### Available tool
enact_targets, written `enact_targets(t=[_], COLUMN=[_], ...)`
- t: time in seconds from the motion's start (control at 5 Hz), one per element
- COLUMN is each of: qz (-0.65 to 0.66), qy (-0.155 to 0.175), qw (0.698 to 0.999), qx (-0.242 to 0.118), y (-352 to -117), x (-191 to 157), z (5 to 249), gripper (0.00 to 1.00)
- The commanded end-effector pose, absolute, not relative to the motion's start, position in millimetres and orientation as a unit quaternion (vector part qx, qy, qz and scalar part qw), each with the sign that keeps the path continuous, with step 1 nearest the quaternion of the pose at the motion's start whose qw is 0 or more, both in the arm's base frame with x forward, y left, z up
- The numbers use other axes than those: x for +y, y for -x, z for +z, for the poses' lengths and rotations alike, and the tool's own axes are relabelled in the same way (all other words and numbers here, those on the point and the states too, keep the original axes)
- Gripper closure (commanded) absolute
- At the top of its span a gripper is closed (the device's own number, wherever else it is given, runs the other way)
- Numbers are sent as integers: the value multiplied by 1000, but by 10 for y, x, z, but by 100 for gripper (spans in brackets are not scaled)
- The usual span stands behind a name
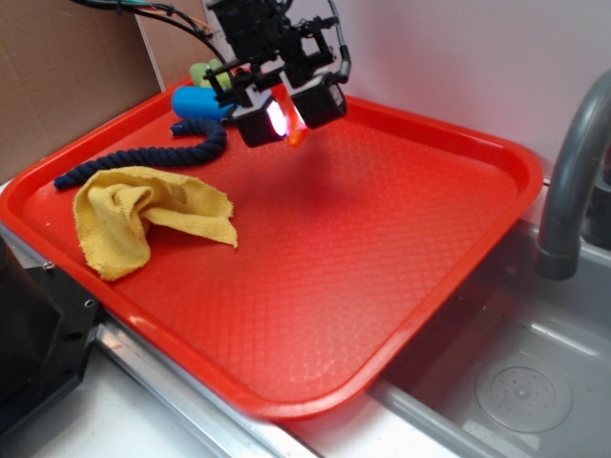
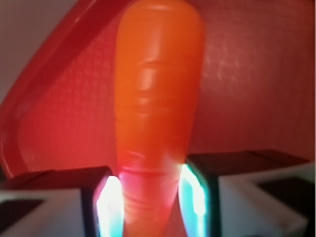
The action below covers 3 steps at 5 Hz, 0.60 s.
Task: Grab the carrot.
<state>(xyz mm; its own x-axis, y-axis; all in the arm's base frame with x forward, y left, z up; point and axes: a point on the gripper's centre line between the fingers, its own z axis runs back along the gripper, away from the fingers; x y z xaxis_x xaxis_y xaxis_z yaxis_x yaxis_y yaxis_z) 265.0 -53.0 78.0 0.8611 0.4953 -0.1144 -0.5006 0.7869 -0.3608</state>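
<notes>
Carrot (image 2: 158,108) clamped between gripper (image 2: 153,197) fingers (image 2: 106,202).

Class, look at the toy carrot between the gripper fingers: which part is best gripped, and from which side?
Grip the carrot at its narrow tapered end, across its width, fingers on opposite sides, as the gripper grips it now. The faint ridges there probably resist slipping.
</notes>
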Motion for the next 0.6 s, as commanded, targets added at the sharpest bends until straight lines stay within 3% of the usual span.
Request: enact_targets(t=[0.0,0.2,0.4], qz=[206,209,228], qy=[46,-15,-32], qw=[977,978,973], qx=[0,6,11], y=[-2531,-2371,-2256], x=[-839,-948,-992], z=[1301,1465,1684], gripper=[100,100,100])
